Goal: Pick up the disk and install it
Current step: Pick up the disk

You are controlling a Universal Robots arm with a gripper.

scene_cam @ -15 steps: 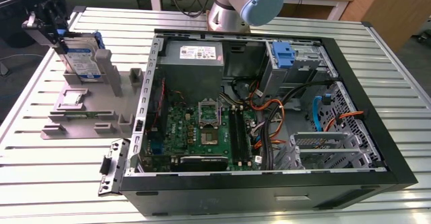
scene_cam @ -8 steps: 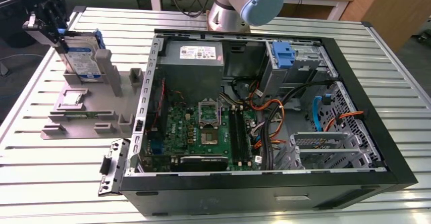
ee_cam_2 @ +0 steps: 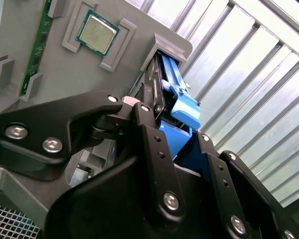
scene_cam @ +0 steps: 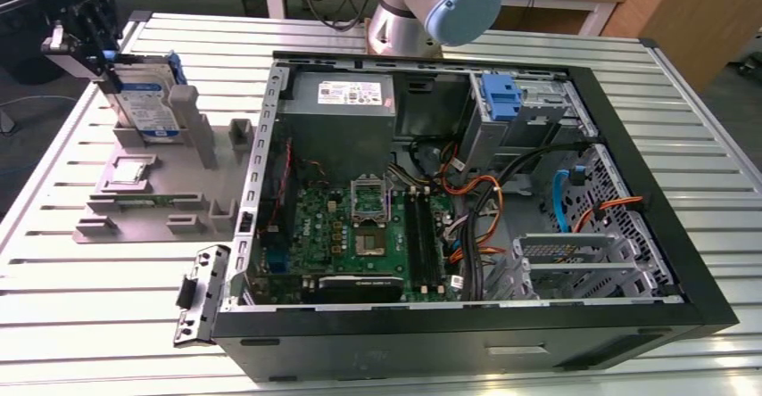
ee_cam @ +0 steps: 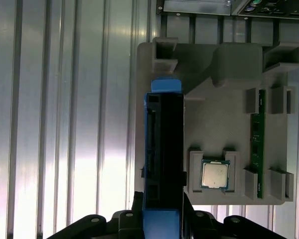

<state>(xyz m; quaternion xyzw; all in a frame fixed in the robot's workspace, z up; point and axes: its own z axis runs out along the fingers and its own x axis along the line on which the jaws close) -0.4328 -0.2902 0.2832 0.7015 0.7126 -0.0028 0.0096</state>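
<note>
**rackrat:** What's the status right now?

**benchmonkey:** The gripper (ee_cam_2: 172,124) is clenched on the disk (ee_cam_2: 164,79), one black finger (ee_cam_2: 144,134) on each flat side and the blue carrier rail (ee_cam_2: 184,112) poking out between them. Both wrist views catch it edge-on. In the exterior view that's up around 10 o'clock, with the disk standing on edge at the tall holder of the grey fixture (scene_cam: 155,191). Its lower edge is sitting in the fixture.

**rackrat:** What else is around?

**benchmonkey:** There's a small square chip (ee_cam: 215,174) in its pocket just beside the disk, then a green memory stick (ee_cam: 257,144) in clips further out. Past the fixture, the open computer case (scene_cam: 476,325) runs from the middle out to 4 o'clock. Its motherboard (scene_cam: 357,226) is showing, and there's a blue bracket (scene_cam: 502,102) at about 1 o'clock. The arm (scene_cam: 434,8) sits at 12, all on a ribbed metal table (scene_cam: 71,307).
</note>
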